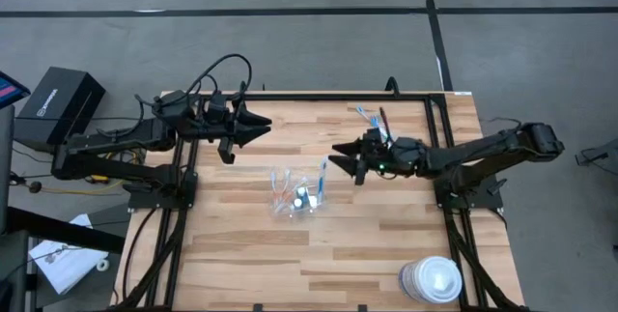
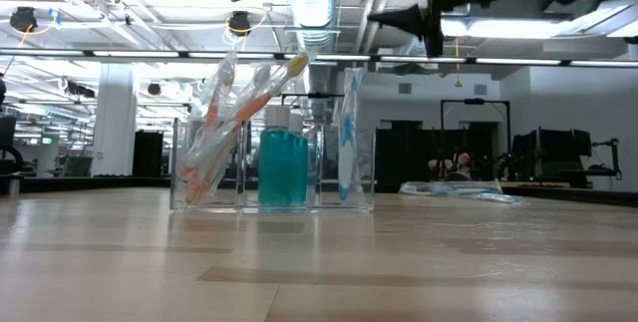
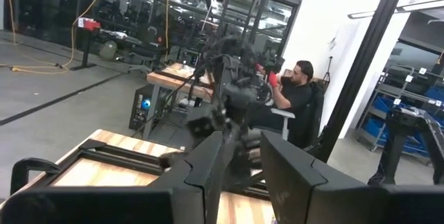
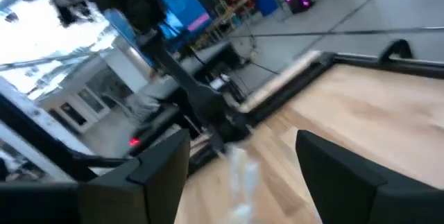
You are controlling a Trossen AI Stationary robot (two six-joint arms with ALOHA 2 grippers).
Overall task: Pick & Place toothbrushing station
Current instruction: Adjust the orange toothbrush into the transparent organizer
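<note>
So the clear plastic cup (image 1: 295, 196) sits pretty much dead center on the wooden worktop (image 1: 241, 254). From the level camera it reads more like a clear divided holder (image 2: 272, 167): orange-and-white toothbrushes (image 2: 224, 128) in plastic wrap lean in the section at its 9 o'clock end, a blue-green tube (image 2: 283, 167) with a white cap stands upright in the middle, and a blue toothbrush (image 2: 348, 133) stands nearly straight in the 3 o'clock end section.

More wrapped blue toothbrushes (image 1: 368, 117) lie flat on the worktop toward 1 o'clock from the cup, near the far edge and well apart from it. In the level view they show as a flat crinkly packet (image 2: 454, 191) farther back.

The right hand (image 1: 346, 160) hangs above the wood at about 2 o'clock from the cup, close but not touching, fingers pointing toward 9 o'clock. Its own camera shows the two dark fingers (image 4: 163, 165) spread wide with nothing between them, just blurry wood and something pale below.

The left hand (image 1: 253, 128) hovers at roughly 11 o'clock from the cup, near the far edge, aimed toward 3 o'clock. Its fingers (image 3: 211, 161) stand partly apart, and I don't see anything held in there. Past them its camera catches a person (image 3: 295, 96) sitting at a desk out in the room.

A white round lidded container (image 1: 432, 280) sits at 5 o'clock, by the near right corner of the worktop. A black box (image 1: 56, 107) rests on the floor off the left side.
</note>
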